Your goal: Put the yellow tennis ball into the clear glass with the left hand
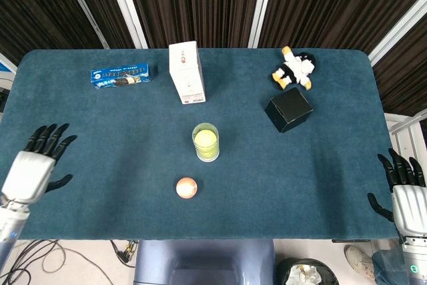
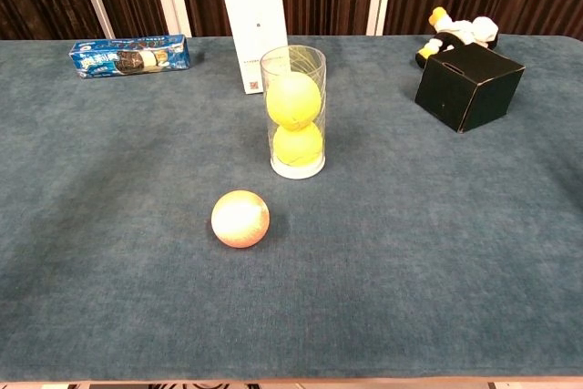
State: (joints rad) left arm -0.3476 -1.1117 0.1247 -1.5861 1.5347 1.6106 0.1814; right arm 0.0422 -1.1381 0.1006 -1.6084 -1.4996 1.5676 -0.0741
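A clear glass tumbler (image 2: 294,111) stands upright near the middle of a bench covered in dark teal fabric (image 1: 100,158), holding two yellow tennis balls, one stacked on the other, the upper yellow tennis ball (image 2: 293,100) sitting just below the rim and the lower one (image 2: 297,145) resting on the base. In front of the glass, toward the robot and a little to its left, a pale orange ball (image 2: 240,219) lies on the cloth, apart from the glass. The robot's left hand (image 1: 32,168), silver-backed with black fingers, hovers at the left edge of the bench, well away from the glass, fingers spread and holding nothing. The right hand (image 1: 404,191) hangs just beyond the right edge of the bench, its dark fingers also spread and empty. Neither hand appears in the chest view. Behind the glass a tall white carton (image 1: 186,71) stands upright; further left a blue biscuit packet (image 1: 120,75) lies flat. To the right a black cube-shaped box (image 1: 288,109) sits tilted at an angle to the bench edge, with a small black, white and yellow plush toy (image 1: 294,69) just behind it near the far corner.
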